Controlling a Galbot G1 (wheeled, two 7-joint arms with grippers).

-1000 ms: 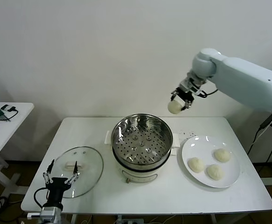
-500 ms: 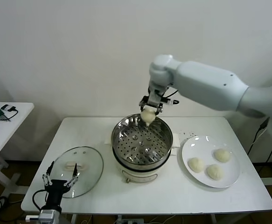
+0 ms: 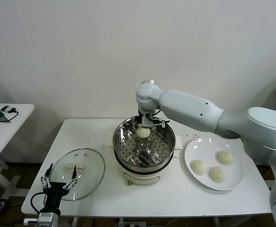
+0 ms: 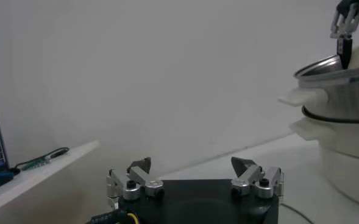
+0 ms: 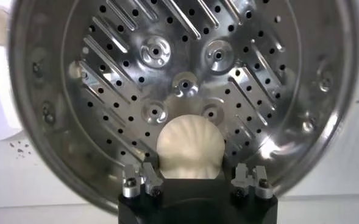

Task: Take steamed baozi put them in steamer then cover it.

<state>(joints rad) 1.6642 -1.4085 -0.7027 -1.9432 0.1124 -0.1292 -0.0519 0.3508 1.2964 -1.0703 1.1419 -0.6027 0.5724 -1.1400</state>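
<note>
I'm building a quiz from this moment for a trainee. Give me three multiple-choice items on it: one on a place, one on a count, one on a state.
1. Where is the right gripper?
A. Over the plate
B. Over the steamer
C. Beside the cover

2. How many baozi lie on the white plate?
A. Three
B. Four
C. One

3. How does the cover lie?
A. On the steamer
B. Flat on the table
C. Held by the left gripper

Key: 1 B, it hangs over the steamer with a baozi between its fingers. 2 A, three show there. 3 B, it lies ahead of the open left gripper, untouched.
</note>
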